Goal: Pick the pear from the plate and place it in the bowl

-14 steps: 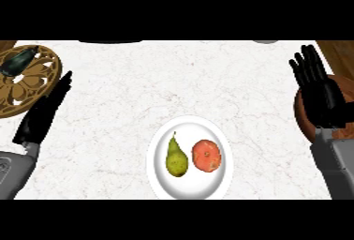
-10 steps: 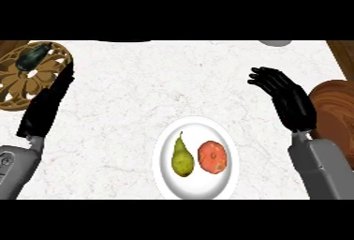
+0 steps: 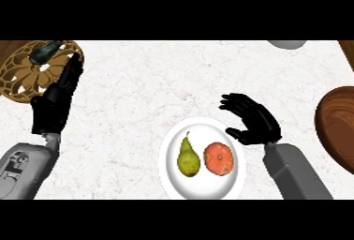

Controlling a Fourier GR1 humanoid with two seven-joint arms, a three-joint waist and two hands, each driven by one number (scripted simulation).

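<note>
A green-yellow pear (image 3: 188,156) lies on the left half of a white plate (image 3: 202,187) near the counter's front edge, stem pointing away from me. Beside it on the plate sits an orange-red round fruit (image 3: 219,159). My right hand (image 3: 253,119) hovers open just beyond the plate's upper right rim, fingers spread and slightly bent, holding nothing. A brown wooden bowl (image 3: 336,127) sits at the right edge, partly cut off. My left hand (image 3: 56,100) rests open at the left, fingers pointing away.
A carved wooden trivet (image 3: 24,74) lies at the far left with a dark green object (image 3: 46,50) on it. A grey rounded object (image 3: 287,44) shows at the top right edge. The counter is white marble.
My right hand has swung in from the right edge toward the plate, now close to its rim. The view has shifted. The left hand has turned and moved slightly inward.
</note>
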